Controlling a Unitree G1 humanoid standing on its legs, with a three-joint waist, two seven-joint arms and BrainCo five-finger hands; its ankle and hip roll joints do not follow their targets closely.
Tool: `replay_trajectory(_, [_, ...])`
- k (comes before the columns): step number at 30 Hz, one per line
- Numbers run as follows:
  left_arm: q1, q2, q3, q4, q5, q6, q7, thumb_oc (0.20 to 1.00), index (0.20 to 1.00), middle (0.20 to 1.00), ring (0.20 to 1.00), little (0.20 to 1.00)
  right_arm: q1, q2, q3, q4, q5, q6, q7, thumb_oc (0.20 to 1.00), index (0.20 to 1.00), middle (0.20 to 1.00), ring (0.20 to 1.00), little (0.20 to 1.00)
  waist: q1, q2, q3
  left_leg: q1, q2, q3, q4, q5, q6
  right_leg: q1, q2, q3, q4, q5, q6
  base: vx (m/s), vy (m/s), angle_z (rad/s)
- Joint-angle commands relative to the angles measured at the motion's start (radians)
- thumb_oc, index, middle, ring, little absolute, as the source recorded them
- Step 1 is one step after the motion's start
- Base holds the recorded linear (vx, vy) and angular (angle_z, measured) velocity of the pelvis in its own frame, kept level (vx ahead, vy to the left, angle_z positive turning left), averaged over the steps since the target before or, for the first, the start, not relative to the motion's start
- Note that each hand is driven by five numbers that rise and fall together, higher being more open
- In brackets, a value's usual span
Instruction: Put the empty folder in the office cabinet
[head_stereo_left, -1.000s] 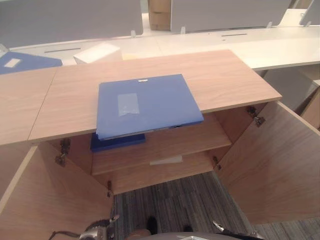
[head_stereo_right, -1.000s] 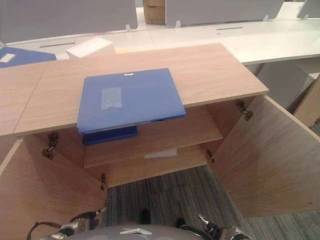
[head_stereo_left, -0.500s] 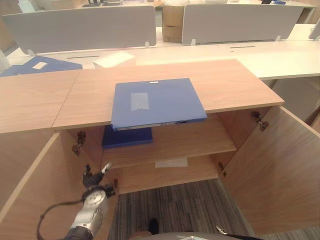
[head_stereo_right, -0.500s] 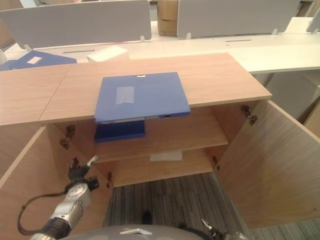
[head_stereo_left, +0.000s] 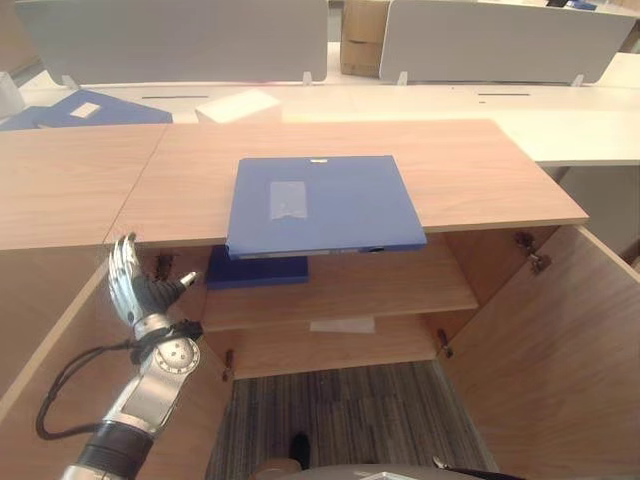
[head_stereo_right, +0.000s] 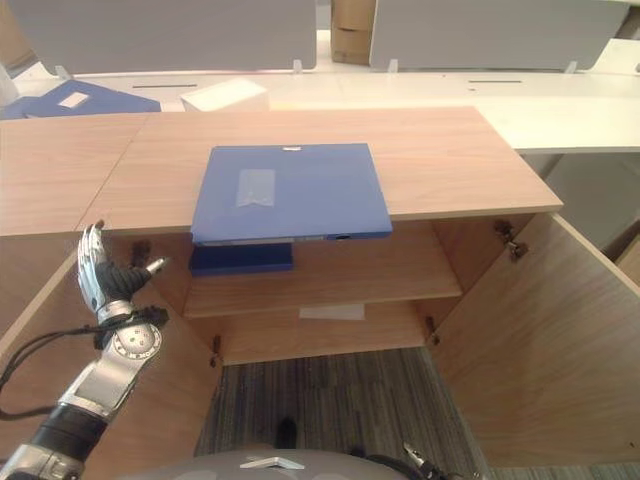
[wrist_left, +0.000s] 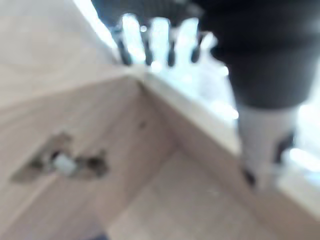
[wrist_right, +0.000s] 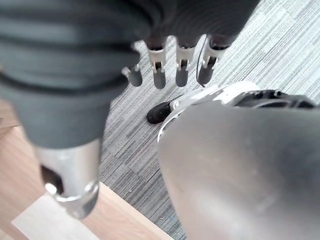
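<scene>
The left hand (head_stereo_left: 135, 290) is raised in front of the open left door (head_stereo_left: 60, 400) of the cabinet (head_stereo_left: 470, 170), forearm angled upward from the lower left. Its fingers (head_stereo_left: 122, 265) are straight and spread, tips pointing up, with the thumb (head_stereo_left: 178, 288) extended sideways toward the cabinet interior. The hand holds nothing. In the left wrist view, the fingers (wrist_left: 155, 37) stand straight beside the front edge of the cabinet top, near a door hinge (wrist_left: 62, 162).

The right hand (wrist_right: 170, 65) hangs low over the grey striped carpet (wrist_right: 280, 45). Its fingers (wrist_right: 182, 62) are relaxed and only slightly bent, and they hold nothing.

The blue folder (head_stereo_left: 320, 203) lies flat on the cabinet top, well apart from the left fingertips, up and to the thumb side of them. Its long axis runs left to right, roughly parallel to the front edge. The near long edge overhangs the front edge of the top, above the upper shelf (head_stereo_left: 400, 290). A pale label (head_stereo_left: 288, 198) sits on its cover toward the left half.

A second blue folder (head_stereo_left: 258, 270) lies flat on the upper shelf, directly below the overhanging one and just beyond the extended thumb. A white sheet (head_stereo_left: 342, 325) lies on the lower shelf. The right door (head_stereo_left: 560, 350) also stands open.
</scene>
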Motion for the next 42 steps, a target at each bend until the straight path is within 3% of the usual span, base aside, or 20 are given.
replay_trajectory(1, [-0.087,0.041,-0.014,-0.025,0.239,0.0,-0.019,1.0,1.0,1.0,1.0,1.0,-0.028,-0.011,0.0,0.002,0.005,0.004,0.026,1.0,1.0,1.0,1.0,1.0,0.0,-0.009,0.018,0.048,0.007,0.015,0.006,-0.191,0.0,-0.009,-0.015,0.0,0.002,-0.059,0.042,0.0,0.0,0.0])
replay_trajectory(8, [-0.122,0.101,-0.11,-0.061,0.466,-0.035,-0.1,1.0,1.0,1.0,1.0,1.0,-0.041,-0.014,-0.006,0.03,-0.017,-0.003,0.043,1.0,1.0,1.0,1.0,1.0,-0.013,0.002,0.007,0.05,0.011,0.02,0.006,-0.194,-0.002,-0.008,-0.017,0.006,0.002,-0.061,0.046,0.0,0.0,0.0])
replay_trajectory(13, [-0.14,0.129,-0.156,-0.087,0.488,-0.053,-0.132,1.0,1.0,1.0,1.0,1.0,-0.048,-0.017,-0.007,0.033,-0.02,-0.002,0.041,1.0,1.0,1.0,1.0,1.0,-0.022,0.011,0.005,0.053,0.012,0.023,0.006,-0.195,-0.001,-0.008,-0.018,0.013,0.002,-0.061,0.049,0.0,0.0,0.0])
replay_trajectory(24, [-0.135,0.141,-0.201,-0.129,0.497,-0.032,-0.156,1.0,1.0,1.0,1.0,1.0,-0.051,-0.016,-0.022,0.052,-0.035,0.005,0.036,1.0,1.0,1.0,1.0,1.0,-0.029,0.021,0.002,0.054,0.013,0.025,0.006,-0.196,-0.001,-0.011,-0.021,0.018,0.002,-0.06,0.054,0.0,0.0,0.0])
replay_trajectory(42, [-0.183,0.156,-0.288,-0.165,0.593,-0.092,-0.214,1.0,1.0,1.0,1.0,1.0,-0.056,-0.017,-0.022,0.05,-0.026,-0.007,0.041,1.0,1.0,1.0,1.0,1.0,-0.05,0.024,0.001,0.052,0.015,0.041,0.006,-0.197,0.001,-0.019,-0.022,0.032,0.002,-0.054,0.061,0.0,0.001,-0.01])
